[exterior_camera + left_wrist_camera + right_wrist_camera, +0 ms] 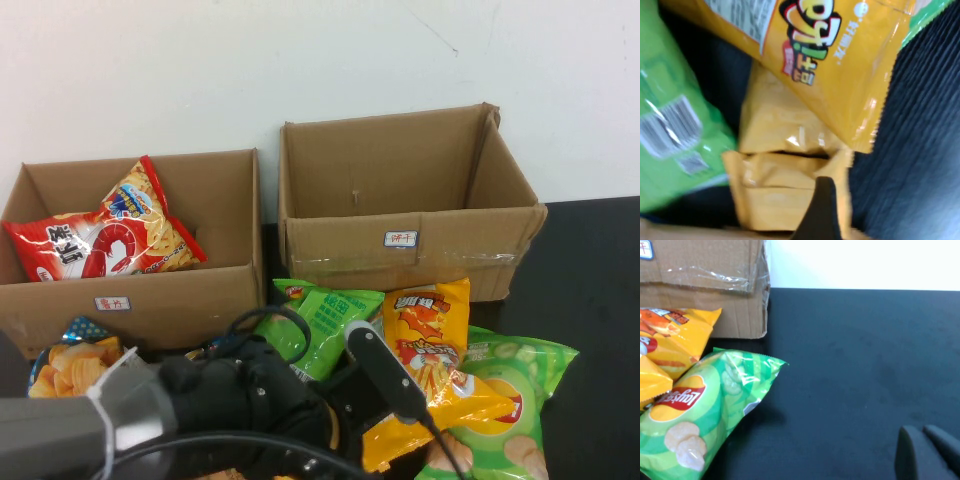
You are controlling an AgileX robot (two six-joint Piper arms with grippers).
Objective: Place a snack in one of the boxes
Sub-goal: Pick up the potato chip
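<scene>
Hovering low over the snack pile on the tabletop, the left gripper is aimed at the yellow packet; its jaws' opening cannot be told. A centred grasp is advised. The right gripper, jaws together and empty, is parked aside.

Left gripper buried under own arm and cables in high view, finger state unreadable there; one dark fingertip cut by left wrist frame edge. Right gripper clipped at frame corner, absent from high view. Green chip bag cropped at bottom. Box labels too small to read.
</scene>
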